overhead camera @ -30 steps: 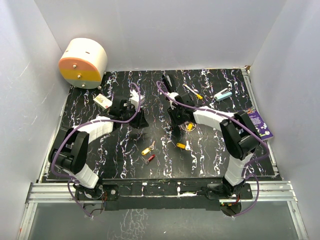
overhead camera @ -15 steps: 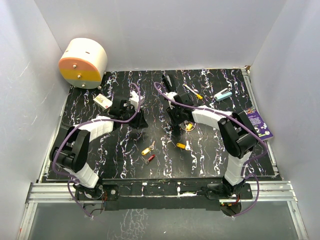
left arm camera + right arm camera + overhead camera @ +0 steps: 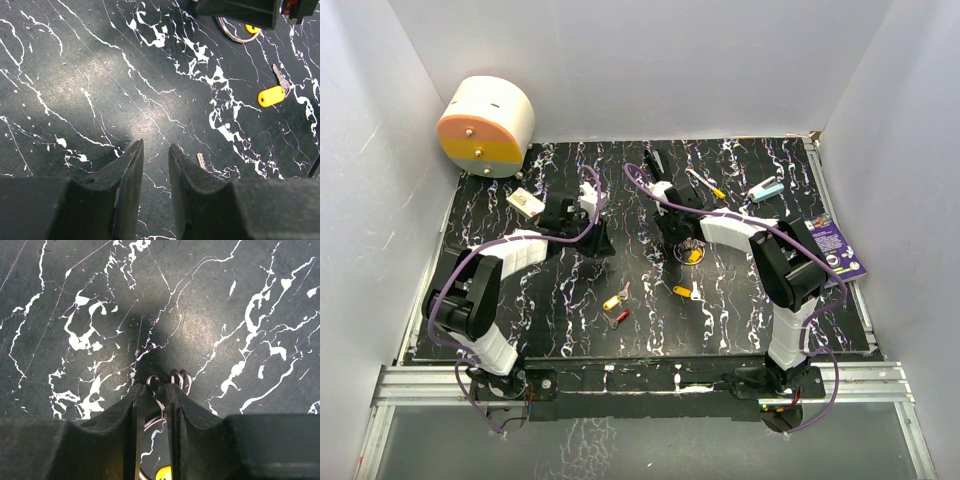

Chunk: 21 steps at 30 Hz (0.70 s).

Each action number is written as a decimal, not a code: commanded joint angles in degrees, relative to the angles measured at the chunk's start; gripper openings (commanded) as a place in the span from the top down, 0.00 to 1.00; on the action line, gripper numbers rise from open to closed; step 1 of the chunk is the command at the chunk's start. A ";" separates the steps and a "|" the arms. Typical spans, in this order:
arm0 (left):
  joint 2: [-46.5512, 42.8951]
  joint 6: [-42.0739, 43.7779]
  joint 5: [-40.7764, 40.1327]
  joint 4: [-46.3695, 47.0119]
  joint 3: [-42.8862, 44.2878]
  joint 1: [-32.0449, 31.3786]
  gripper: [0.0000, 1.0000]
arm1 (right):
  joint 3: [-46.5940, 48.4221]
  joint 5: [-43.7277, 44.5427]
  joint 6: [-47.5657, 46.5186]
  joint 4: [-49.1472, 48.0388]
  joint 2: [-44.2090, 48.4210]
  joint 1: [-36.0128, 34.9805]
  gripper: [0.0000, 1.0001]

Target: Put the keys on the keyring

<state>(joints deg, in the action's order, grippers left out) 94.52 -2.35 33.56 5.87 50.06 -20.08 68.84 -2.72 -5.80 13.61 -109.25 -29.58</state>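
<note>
My right gripper (image 3: 154,389) is narrowly open around the keyring (image 3: 161,406). Thin silver loops (image 3: 180,380) stick out past its fingertips just above the black marbled table, and a yellow key head (image 3: 166,473) hangs at the ring. From above, the right gripper (image 3: 680,245) is at table centre with that yellow head (image 3: 692,256) beside it. My left gripper (image 3: 155,150) is narrowly open and empty, low over the table (image 3: 100,75). A plain silver blade (image 3: 201,161) lies by its right finger. Loose keys lie nearer the front: yellow (image 3: 612,300), red (image 3: 621,317) and yellow (image 3: 682,291).
A round white, orange and yellow drum (image 3: 485,125) stands at the back left, with a small white box (image 3: 525,202) near it. A black pen-like tool (image 3: 655,160), a yellow-handled white stick (image 3: 705,183), a light blue item (image 3: 767,189) and a purple card (image 3: 840,250) lie right. White walls enclose the table.
The right gripper has shifted slightly left and back with the keyring and its yellow key. The left arm has barely moved, and the loose keys lie as before.
</note>
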 commanded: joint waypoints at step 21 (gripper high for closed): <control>0.73 -0.16 2.58 -1.22 2.19 1.00 0.73 | 3.36 1.22 -0.17 -3.58 -0.63 -0.11 0.91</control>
<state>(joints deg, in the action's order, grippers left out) 95.37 -2.61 34.30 5.39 50.59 -19.55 69.73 -1.45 -5.89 12.99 -110.21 -29.61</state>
